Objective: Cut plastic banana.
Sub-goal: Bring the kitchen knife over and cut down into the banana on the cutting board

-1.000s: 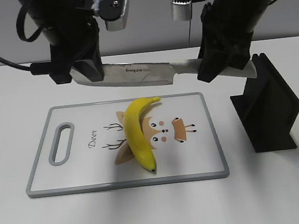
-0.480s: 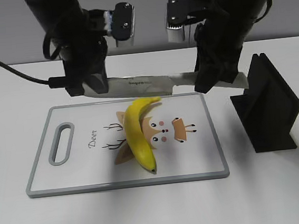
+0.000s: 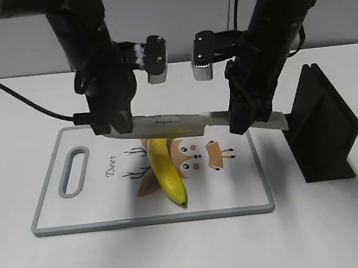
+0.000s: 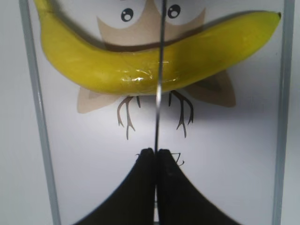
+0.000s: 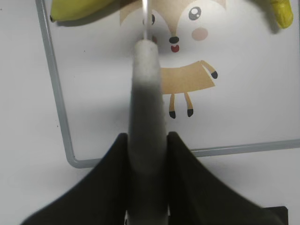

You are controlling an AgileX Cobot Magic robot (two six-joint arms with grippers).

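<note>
Looks like a robotics lab or test cell, not a real kitchen. Plain white bench (image 3: 341,232) w/ bare grey wall behind its far edge. Kitchen props only: white plastic cutting board w/ grey rim and cartoon deer print (image 3: 103,198) mid-bench, glossy yellow plastic toy banana (image 3: 167,170) on it, black angular knife stand (image 3: 321,130) near right edge. Black cable (image 3: 17,102) trails from left edge.

Whole yellow plastic banana (image 3: 167,170); lying flat

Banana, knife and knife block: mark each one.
banana (image 4: 122,70), left wrist view, on its yellow middle.
knife (image 3: 165,124), exterior view, on the flat of the blade.
knife block (image 3: 321,130), exterior view, on its black side.
</note>
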